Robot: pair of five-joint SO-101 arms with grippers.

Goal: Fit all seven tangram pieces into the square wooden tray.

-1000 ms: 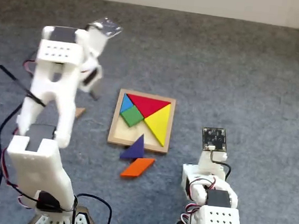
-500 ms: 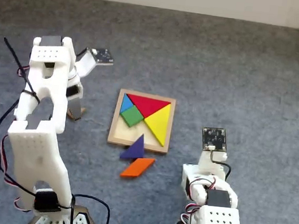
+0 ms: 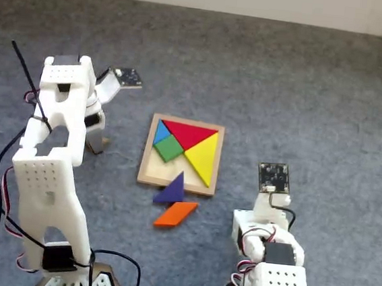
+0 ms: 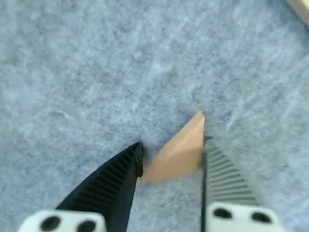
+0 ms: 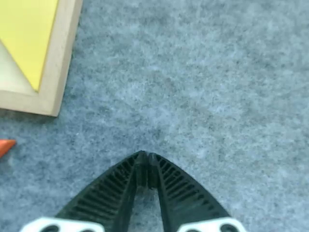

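Tray (image 3: 153, 172), square and of pale wood with a raised rim, lies flat on the carpet (image 3: 317, 94) between the two arms. Four flat, glossy pieces fill its far part edge to edge: a large red triangle (image 3: 189, 135) along the far rim, a large yellow triangle (image 3: 204, 156) against the rim nearest the right arm, a green square (image 3: 169, 148) and a small blue triangle (image 3: 160, 133) in the far corner toward the left arm. The near part of the tray's floor is bare wood.

A purple triangle (image 3: 171, 191) lies with its tip over the tray's near rim and its base on the carpet. An orange parallelogram (image 3: 176, 213) lies flat on the carpet just beside it, on the side away from the tray.

The tan triangle (image 4: 177, 152), of plain unpainted wood, lies on the carpet well apart from the tray. The left gripper (image 4: 171, 153) is down over it, jaws partly apart with the triangle between them. The black ribbed finger (image 4: 118, 186) touches one corner and the grey ribbed finger (image 4: 223, 181) lies against the opposite edge.

The right gripper (image 5: 146, 166) hangs over bare carpet near a corner of the tray. Its black ribbed jaws are pressed together with nothing between them.

The carpet is grey-blue with a short, fuzzy pile.
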